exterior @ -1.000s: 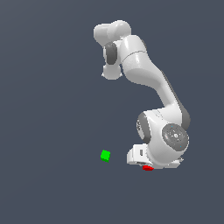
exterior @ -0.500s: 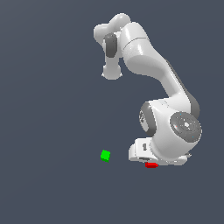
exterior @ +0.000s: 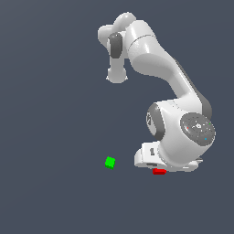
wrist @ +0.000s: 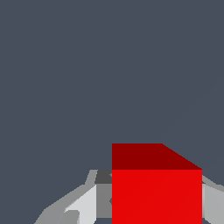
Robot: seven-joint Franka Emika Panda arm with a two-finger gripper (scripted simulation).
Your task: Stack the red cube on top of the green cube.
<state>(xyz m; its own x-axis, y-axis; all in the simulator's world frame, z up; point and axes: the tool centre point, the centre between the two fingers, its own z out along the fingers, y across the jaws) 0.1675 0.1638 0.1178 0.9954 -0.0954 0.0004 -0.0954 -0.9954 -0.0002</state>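
The gripper [wrist: 148, 205] sits low in the wrist view, its pale fingers [wrist: 83, 203] showing on either side of the red cube [wrist: 156, 192], which fills the lower right of that frame. The fingers flank the cube closely and are clamped on it. In the exterior view the hand is down in the lower right of the frame, under the arm's big wrist joint [exterior: 196, 130], and only a sliver of the red cube [exterior: 159, 171] peeks out beneath it.

What has changed? Over the last second the arm has swung its upper links toward the exterior view's right and risen slightly with the red cube, while the green cube has stayed where it was. So this reads as the lift step, with the grasp already made.

The green cube [exterior: 110, 162] waits alone, left of the hand in the exterior view and clearly apart from it. The carry across and the placing on top are all ahead; most of the task remains.
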